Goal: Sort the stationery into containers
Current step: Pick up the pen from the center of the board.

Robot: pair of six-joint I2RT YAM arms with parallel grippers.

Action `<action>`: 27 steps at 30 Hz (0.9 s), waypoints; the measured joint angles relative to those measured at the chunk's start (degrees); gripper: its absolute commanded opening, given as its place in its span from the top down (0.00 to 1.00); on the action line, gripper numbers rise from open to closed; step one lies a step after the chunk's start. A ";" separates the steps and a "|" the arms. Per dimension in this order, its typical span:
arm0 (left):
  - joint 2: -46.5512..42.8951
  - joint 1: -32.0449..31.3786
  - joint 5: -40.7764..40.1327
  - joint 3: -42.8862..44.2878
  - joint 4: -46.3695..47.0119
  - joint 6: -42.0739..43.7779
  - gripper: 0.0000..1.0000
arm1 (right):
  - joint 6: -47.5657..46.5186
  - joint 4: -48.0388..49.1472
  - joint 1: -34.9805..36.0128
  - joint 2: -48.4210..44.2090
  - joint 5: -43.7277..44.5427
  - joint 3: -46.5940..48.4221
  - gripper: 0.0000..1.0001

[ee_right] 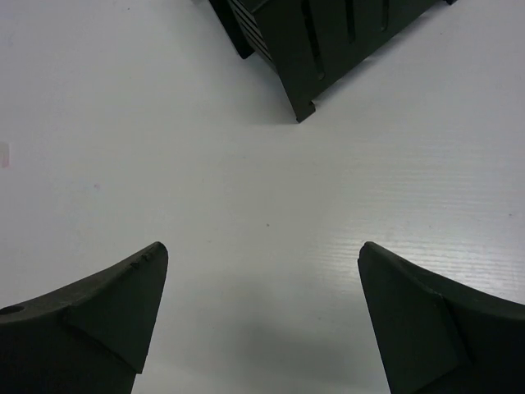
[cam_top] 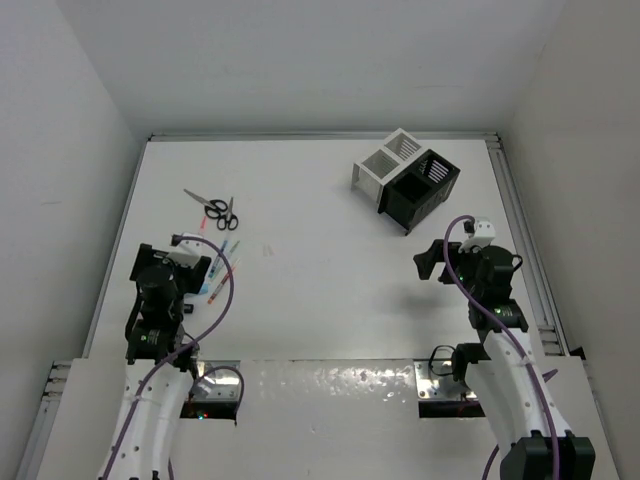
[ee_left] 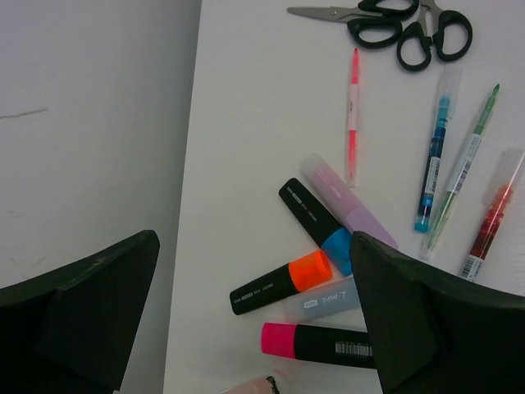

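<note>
Highlighters (ee_left: 310,269) lie beneath the left gripper (ee_left: 254,242), fingers spread, near the desk's left edge; centre over bare table beside them. Right gripper (ee_right: 262,250), also spread, hovers by the far-right, seemingly empty organiser boxes (cam_top: 405,180).

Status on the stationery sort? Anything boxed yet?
Done: nothing visible; the white box and black box look empty. In hand: nothing; left gripper open above the highlighters, right gripper open near the black box. To do: scissors, pens, highlighters, all on the table.
</note>
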 measured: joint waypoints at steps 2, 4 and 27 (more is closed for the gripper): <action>1.07 0.00 -0.15 0.00 0.09 -0.46 0.00 | 0.26 -0.15 0.00 0.02 0.00 0.00 0.03; 2.49 0.00 -0.35 0.17 0.07 -1.33 0.00 | 0.61 -0.26 0.00 0.15 0.00 0.00 0.03; 51.32 -3.15 22.05 36.92 -15.98 -5.84 0.52 | 0.55 -8.04 1.07 12.66 6.67 10.08 0.43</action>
